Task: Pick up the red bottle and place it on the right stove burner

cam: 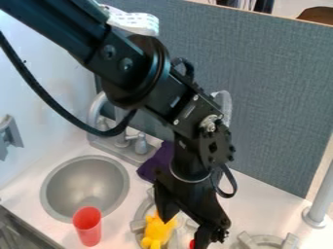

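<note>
The black gripper [183, 231] hangs down over a grey stove burner at the bottom centre, its two fingers spread apart. Beside and partly below its left finger lies a yellow toy [158, 230] on the burner, reaching toward the bottom edge. A small bit of something red [192, 244] shows next to the right finger; most of it is hidden. Whether either finger touches these things, I cannot tell.
A round metal sink [84, 187] with a grey faucet [98, 109] is at the left. A red cup [88, 226] stands at its front edge. Purple cloth [156, 163] lies behind the burner. Another burner [267, 240] and a grey post [320, 199] are at the right.
</note>
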You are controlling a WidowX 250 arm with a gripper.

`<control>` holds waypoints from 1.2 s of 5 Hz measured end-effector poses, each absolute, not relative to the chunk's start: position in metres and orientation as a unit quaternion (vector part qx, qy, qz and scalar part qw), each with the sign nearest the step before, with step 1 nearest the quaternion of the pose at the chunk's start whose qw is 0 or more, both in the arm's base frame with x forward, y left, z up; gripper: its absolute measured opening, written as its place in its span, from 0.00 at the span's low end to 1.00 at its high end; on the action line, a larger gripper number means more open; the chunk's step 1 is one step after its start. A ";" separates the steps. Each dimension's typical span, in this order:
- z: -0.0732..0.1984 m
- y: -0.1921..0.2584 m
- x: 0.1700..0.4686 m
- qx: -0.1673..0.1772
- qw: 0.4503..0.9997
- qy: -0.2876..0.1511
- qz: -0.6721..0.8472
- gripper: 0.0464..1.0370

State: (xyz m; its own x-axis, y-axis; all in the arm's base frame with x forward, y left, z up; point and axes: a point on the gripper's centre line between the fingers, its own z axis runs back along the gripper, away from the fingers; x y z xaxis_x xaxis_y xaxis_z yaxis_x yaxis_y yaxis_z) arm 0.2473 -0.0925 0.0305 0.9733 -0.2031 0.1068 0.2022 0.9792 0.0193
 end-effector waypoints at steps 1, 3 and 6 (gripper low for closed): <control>0.024 -0.091 0.245 0.008 0.994 -0.042 -0.105 0.96; 0.008 -0.095 0.255 -0.032 0.990 -0.010 -0.135 0.96; -0.013 -0.090 0.258 0.003 0.992 0.028 -0.123 0.96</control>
State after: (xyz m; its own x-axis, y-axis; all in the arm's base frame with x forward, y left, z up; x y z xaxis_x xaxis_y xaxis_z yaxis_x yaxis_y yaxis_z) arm 0.2584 -0.0900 -0.0129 0.9682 -0.2434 -0.0570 0.2438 0.9698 -0.0015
